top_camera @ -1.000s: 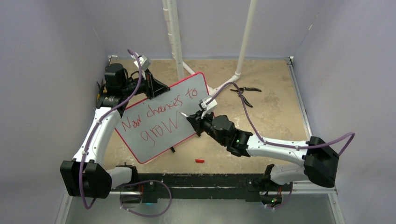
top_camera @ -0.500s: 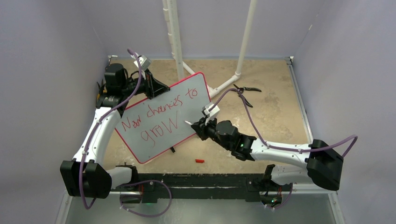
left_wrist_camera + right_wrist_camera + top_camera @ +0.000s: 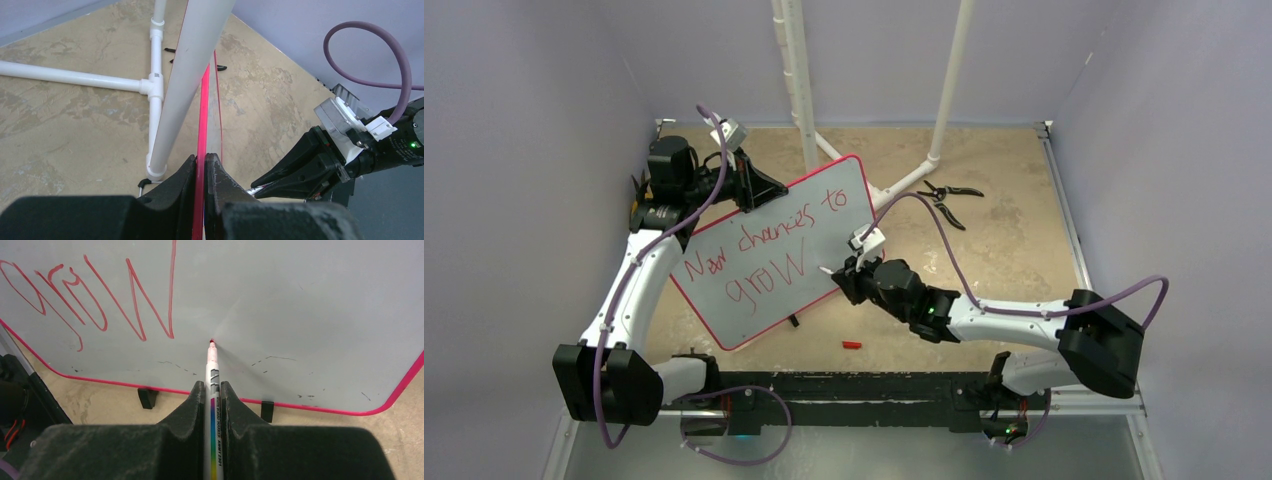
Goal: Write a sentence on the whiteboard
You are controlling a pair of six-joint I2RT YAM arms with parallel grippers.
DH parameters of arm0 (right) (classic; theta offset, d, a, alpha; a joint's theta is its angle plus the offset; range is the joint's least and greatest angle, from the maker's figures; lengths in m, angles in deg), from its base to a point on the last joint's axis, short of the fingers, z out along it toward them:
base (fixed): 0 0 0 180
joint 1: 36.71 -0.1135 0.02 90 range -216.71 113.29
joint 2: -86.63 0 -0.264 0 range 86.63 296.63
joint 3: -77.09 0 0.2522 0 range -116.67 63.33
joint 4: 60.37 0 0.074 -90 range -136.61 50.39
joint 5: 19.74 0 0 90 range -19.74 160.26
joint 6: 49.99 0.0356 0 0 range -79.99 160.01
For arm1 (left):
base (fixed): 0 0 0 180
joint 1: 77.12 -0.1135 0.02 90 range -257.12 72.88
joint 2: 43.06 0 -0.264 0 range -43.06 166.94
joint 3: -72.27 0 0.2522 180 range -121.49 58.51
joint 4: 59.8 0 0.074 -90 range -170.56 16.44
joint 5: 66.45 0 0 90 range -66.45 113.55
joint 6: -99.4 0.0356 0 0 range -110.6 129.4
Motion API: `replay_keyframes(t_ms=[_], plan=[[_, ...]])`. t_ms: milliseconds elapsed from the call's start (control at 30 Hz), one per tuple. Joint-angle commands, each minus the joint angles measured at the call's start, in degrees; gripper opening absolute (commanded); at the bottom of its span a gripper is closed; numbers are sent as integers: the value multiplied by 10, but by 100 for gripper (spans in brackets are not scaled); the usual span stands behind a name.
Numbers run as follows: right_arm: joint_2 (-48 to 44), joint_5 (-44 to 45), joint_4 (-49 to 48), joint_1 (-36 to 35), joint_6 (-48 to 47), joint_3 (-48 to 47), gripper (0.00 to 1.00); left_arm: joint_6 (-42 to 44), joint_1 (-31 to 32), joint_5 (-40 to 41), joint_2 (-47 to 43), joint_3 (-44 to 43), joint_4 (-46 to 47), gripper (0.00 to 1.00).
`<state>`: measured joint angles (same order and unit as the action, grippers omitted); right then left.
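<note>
A marker (image 3: 213, 371) is pinched between the jaws of the right gripper (image 3: 212, 386), its red tip just beside the sentence (image 3: 90, 300) on the whiteboard (image 3: 300, 305). The board's red rim is clamped in the jaws of the left gripper (image 3: 201, 161).

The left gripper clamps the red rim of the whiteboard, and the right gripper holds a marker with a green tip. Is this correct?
Not quite: the marker in the right gripper has a red tip, not green; the right wrist view shows it. The left gripper does clamp the red rim of the whiteboard.
</note>
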<state>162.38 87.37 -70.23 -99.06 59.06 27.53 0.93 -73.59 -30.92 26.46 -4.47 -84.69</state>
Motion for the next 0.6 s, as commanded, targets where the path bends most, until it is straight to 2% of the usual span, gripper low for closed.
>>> replay_keyframes(t_ms=[0, 133, 167, 200, 233, 267, 367, 467, 567], plan=[[-3, 16, -11, -1, 6, -28, 0, 8, -14, 68, 2, 10, 24, 0], [-40, 5, -10, -1, -8, -17, 0, 7, -14, 77, -4, 9, 28, 0], [-60, -7, -5, -1, -11, -11, 0, 8, -14, 88, -7, 7, 27, 6], [-79, -21, 1, -1, -14, -7, 0, 10, -14, 99, -9, 4, 25, 17], [-99, -43, 12, -1, -16, -5, 0, 13, -14, 111, -13, -2, 20, 34], [-116, -61, 32, -1, -17, -5, 0, 17, -14, 126, -16, -11, 15, 43], [-151, -40, 109, 1, -5, -17, 0, 28, -12, 191, -29, -44, -13, 62], [-174, -17, 200, 3, 18, -34, 0, 43, 5, 272, -54, -73, -31, 66], [-204, 4, 277, 6, 46, -39, 0, 67, 57, 357, -80, -106, -53, 67]])
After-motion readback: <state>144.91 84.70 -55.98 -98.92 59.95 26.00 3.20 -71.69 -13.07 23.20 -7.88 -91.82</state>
